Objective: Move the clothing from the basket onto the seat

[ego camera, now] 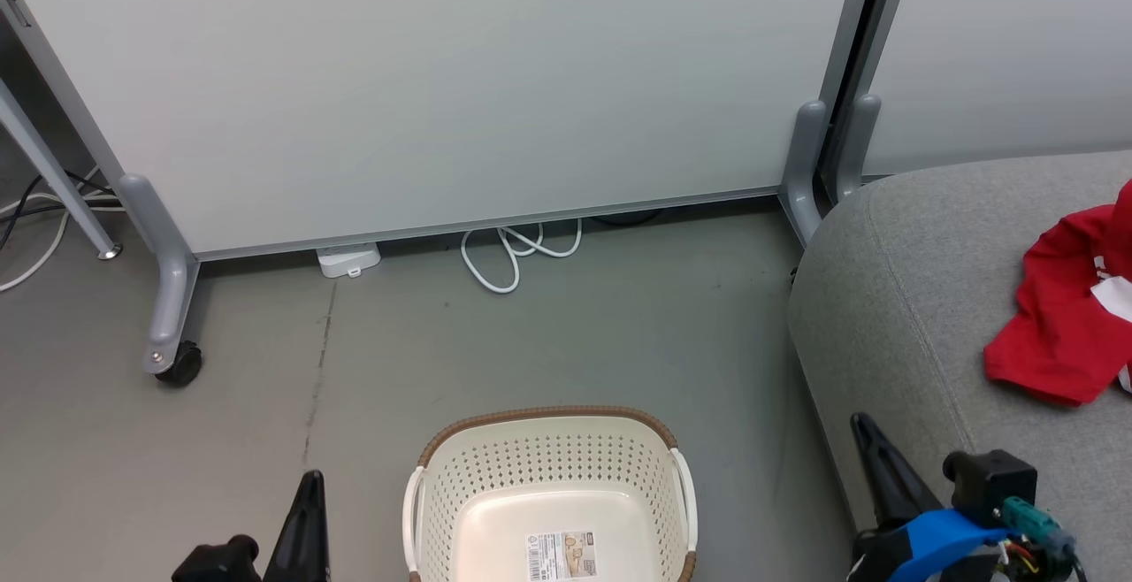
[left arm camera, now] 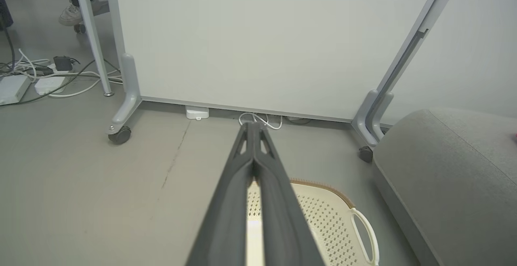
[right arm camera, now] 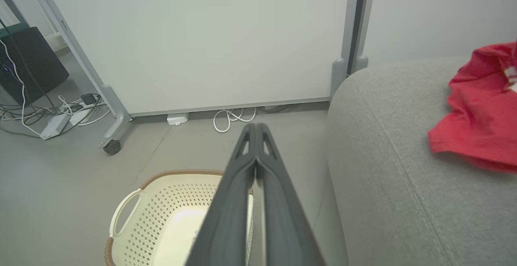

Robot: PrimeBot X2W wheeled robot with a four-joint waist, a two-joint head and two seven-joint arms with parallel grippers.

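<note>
my left gripper [left arm camera: 253,126] and right gripper [right arm camera: 256,126], fingers pressed together, flank the laundry basket [ego camera: 548,411] at 6 o'clock. the red clothing [ego camera: 1066,299] lies crumpled on the grey sofa [ego camera: 902,299] at 3 o'clock, long axis running 1 to 7.

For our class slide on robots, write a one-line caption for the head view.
Basket empty on the floor; red clothing lies on the grey seat; left gripper and right gripper shut.
</note>
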